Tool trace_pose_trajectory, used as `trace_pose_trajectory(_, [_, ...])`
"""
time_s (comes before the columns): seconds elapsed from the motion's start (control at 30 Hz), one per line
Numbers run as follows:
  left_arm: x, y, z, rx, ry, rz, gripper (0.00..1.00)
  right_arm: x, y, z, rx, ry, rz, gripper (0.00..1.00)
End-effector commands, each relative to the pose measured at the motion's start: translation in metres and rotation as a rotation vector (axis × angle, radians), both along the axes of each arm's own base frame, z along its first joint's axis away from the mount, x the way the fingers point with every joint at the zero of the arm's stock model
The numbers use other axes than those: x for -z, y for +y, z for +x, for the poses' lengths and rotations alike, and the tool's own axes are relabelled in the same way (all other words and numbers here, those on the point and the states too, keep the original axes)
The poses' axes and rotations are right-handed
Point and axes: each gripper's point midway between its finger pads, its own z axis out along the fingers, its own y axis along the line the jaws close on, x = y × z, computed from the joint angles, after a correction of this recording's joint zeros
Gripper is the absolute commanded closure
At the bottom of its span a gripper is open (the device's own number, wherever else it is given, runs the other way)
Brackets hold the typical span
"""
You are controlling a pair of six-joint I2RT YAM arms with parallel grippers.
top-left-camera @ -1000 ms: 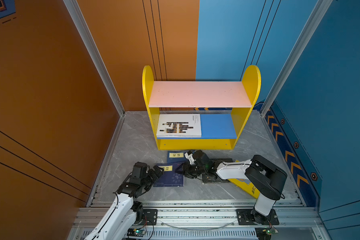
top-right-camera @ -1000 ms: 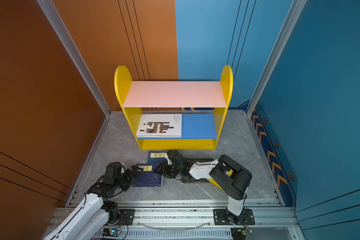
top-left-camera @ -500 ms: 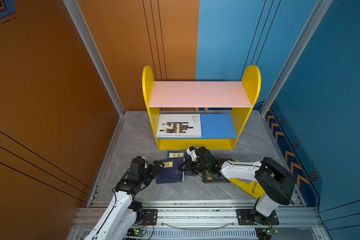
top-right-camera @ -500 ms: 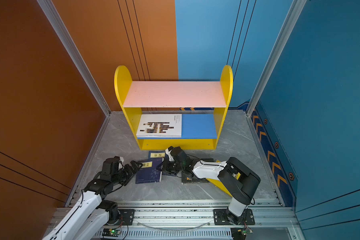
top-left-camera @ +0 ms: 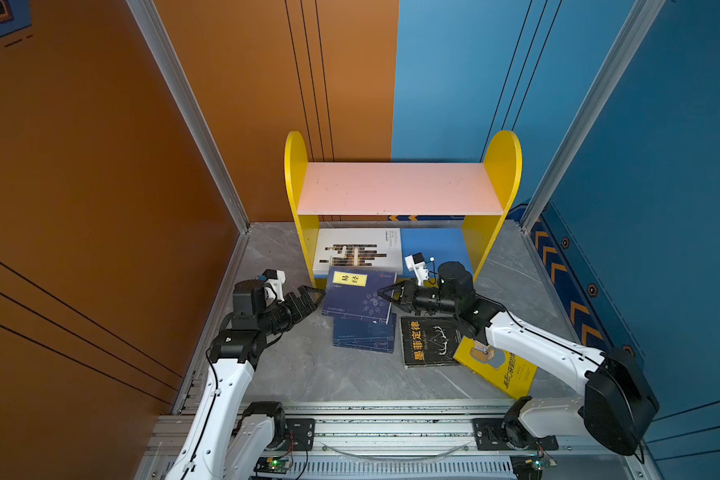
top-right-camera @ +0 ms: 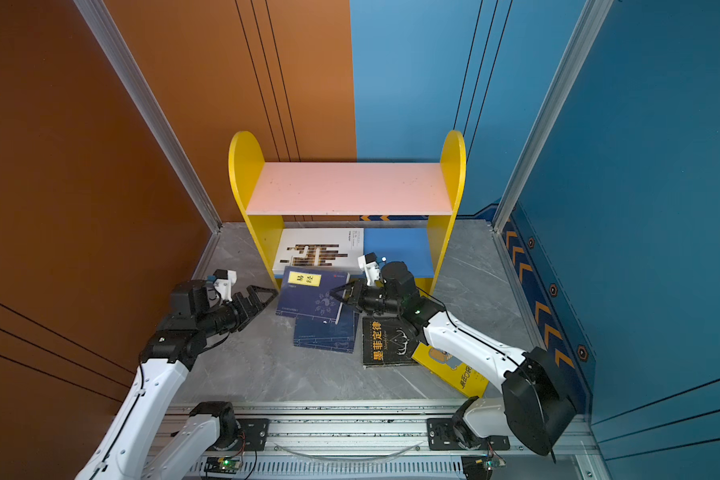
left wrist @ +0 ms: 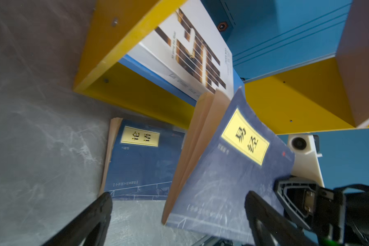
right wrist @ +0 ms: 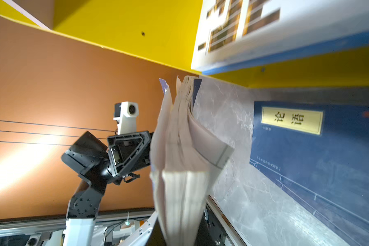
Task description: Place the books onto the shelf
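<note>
- navy book (top-left-camera: 360,293) is tilted up just in front of the shelf (top-left-camera: 395,191). r gripper (top-left-camera: 382,292) is pinched tight on one edge only.
- its pages (right wrist: 179,149) hang loose & fan out, so it may flop or slip out.
- l gripper (top-left-camera: 314,300) is wide apart beside the book, holding nothing. it could bump it.
- book may hit the shelf front, not slide in by the white book (top-left-camera: 358,249).

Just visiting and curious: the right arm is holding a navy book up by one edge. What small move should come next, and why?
Probably close the open left jaws on the free edge of the lifted navy book. The right jaws pinch only one edge, its pages fan loose, and it hangs tilted before the shelf; a second grip should steady it.
</note>
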Motion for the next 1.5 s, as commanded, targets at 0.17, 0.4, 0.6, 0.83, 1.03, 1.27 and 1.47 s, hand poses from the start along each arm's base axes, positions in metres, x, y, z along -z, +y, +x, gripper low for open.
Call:
trace_pose_trajectory(0.17, [-0.052, -0.025, 0.018, 0.144, -0.163, -0.187, 0.0, -0.063, -0.016, 0.027, -0.005, -0.116, 0.142, 0.95])
trace_pose_trajectory(0.4, [-0.055, -0.023, 0.037, 0.1, -0.188, -0.256, 0.07, -0.08, -0.012, 0.043, -0.05, -0.113, 0.253, 0.95])
trace_pose_trajectory(0.6, [-0.066, -0.021, 0.049, 0.066, -0.239, -0.312, 0.12, -0.08, -0.007, 0.05, -0.07, -0.093, 0.282, 0.95])
trace_pose_trajectory(0.83, [-0.068, -0.023, 0.055, 0.065, -0.247, -0.31, 0.24, -0.087, -0.005, 0.051, -0.084, -0.106, 0.315, 0.95])
trace_pose_trajectory(1.03, [-0.072, -0.022, 0.059, 0.051, -0.267, -0.314, 0.27, -0.086, -0.003, 0.053, -0.084, -0.098, 0.329, 0.95])
trace_pose_trajectory(1.27, [-0.075, -0.026, 0.061, 0.049, -0.285, -0.312, 0.33, -0.082, -0.001, 0.05, -0.088, -0.092, 0.326, 0.95])
trace_pose_trajectory(1.47, [-0.079, -0.036, 0.061, 0.066, -0.302, -0.317, 0.42, -0.082, -0.002, 0.048, -0.087, -0.092, 0.326, 0.95])
